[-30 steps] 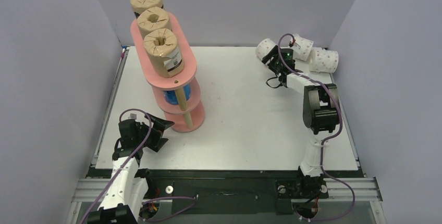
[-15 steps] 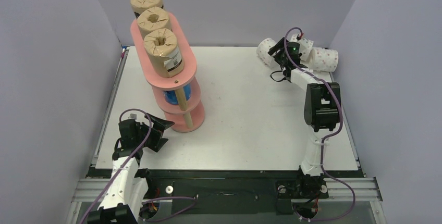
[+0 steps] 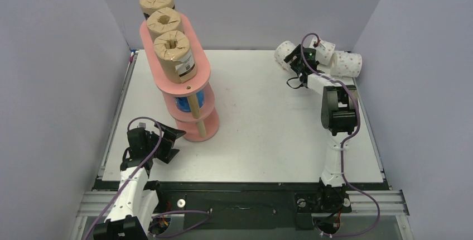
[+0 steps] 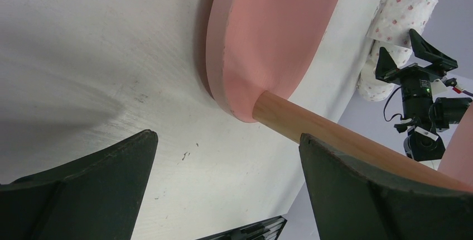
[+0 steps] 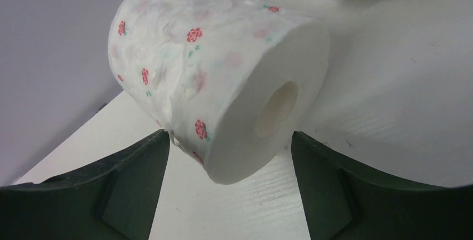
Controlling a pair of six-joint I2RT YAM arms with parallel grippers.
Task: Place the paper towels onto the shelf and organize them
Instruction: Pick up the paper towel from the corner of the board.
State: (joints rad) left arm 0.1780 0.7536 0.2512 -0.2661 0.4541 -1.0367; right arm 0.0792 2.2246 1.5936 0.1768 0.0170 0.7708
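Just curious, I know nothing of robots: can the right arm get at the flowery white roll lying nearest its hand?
Probably yes. The right hand is open, and the flowery white roll lies on its side on the table just ahead of its spread fingers, with nothing between them.

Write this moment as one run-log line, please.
left jaws: open, near shelf base | right jaws: open, astride white dotted roll lying on table | shelf top: three brown rolls | grip: not yet made
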